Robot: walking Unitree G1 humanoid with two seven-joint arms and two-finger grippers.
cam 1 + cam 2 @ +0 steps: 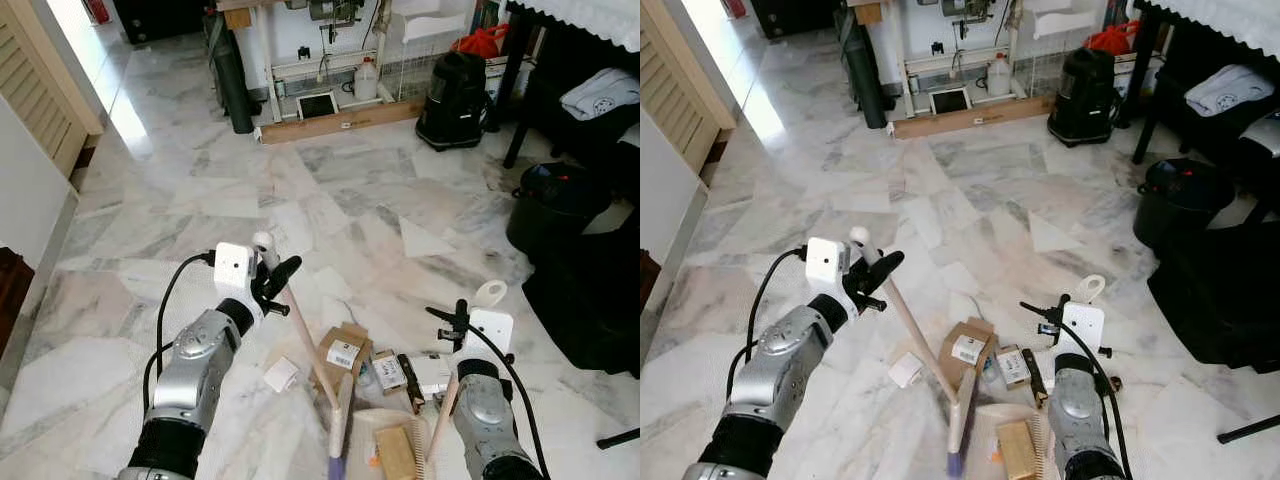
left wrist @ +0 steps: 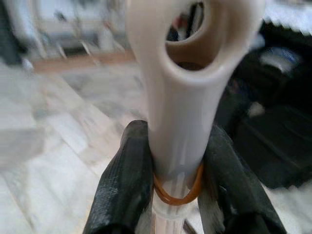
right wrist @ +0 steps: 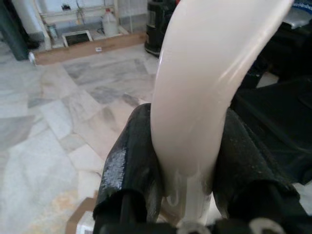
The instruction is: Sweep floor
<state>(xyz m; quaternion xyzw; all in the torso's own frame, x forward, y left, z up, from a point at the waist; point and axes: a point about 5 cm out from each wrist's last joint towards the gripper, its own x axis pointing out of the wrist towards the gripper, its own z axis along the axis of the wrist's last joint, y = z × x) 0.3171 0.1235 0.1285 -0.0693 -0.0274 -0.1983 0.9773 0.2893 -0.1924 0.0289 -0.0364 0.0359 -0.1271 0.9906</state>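
My left gripper (image 1: 272,285) is shut on the top of a cream broom handle (image 1: 305,330); the wrist view has both black fingers (image 2: 122,185) clamped on the handle (image 2: 180,97) just below its hanging hole. The handle slants down to the broom head (image 1: 338,440) near the bottom edge. My right gripper (image 1: 455,325) is shut on the upright cream handle (image 3: 204,87) of a dustpan (image 1: 368,428), which lies beside the broom head with a brown piece (image 1: 395,452) in it. Litter lies just beyond: a cardboard box (image 1: 343,350), a small white box (image 1: 281,375) and small packets (image 1: 388,371).
Marble floor stretches ahead. A black bin (image 1: 555,205) and dark bags (image 1: 590,300) stand at the right. A black vacuum (image 1: 452,88), a wooden board (image 1: 340,122) and a dark cylinder (image 1: 235,85) line the far wall. A louvred door (image 1: 35,80) is at the left.
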